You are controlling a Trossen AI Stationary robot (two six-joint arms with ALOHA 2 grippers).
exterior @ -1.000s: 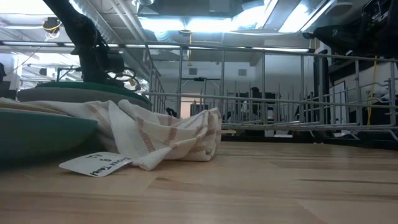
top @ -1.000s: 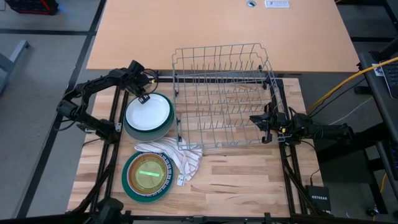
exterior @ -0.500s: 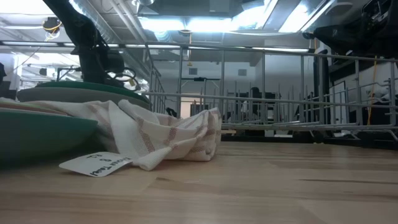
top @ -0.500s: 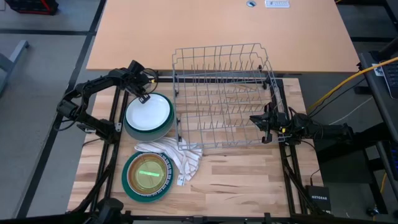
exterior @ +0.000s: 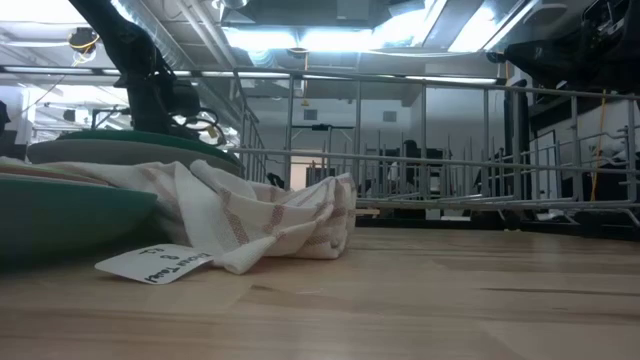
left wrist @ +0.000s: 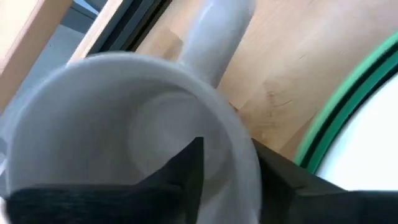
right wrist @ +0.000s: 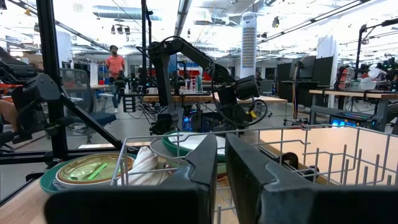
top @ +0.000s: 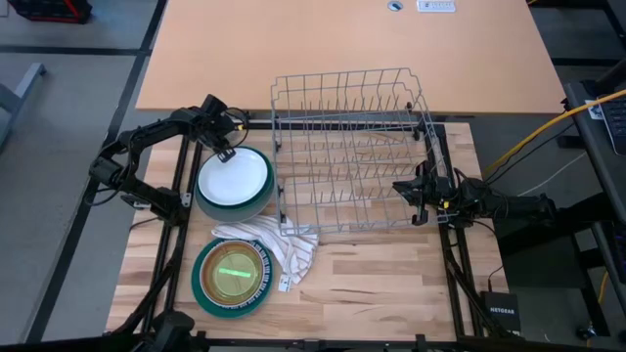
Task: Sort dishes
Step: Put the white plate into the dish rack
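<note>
In the high view the left pincer [top: 223, 149] sits in the left half of the frame, above centre, at the upper-left rim of a stack of large dishes topped by a white plate [top: 233, 176] with a green rim beneath it. The left wrist view shows a grey mug [left wrist: 124, 124] filling most of the frame, its handle pointing to the upper middle, with 1 dark finger [left wrist: 180, 171] reaching inside the cup and the other outside its wall; the fingers straddle the wall, but whether they press on it I cannot tell. The green-rimmed dish edge [left wrist: 339, 109] curves along the right side of that frame, just beside the mug. Lower left in the high view, a second stack [top: 233, 277] lies on the bench [top: 391, 284], a teal dish with a yellow-green plate on top. A white cloth [top: 279, 246] with stripes lies crumpled between the 2 stacks and against the front left corner of the grey wire rack [top: 352, 147], which fills the centre of the frame. The right pincer [top: 415, 202] is at the right side of the rack, right of centre, its fingers nearly together and holding nothing that shows.
</note>
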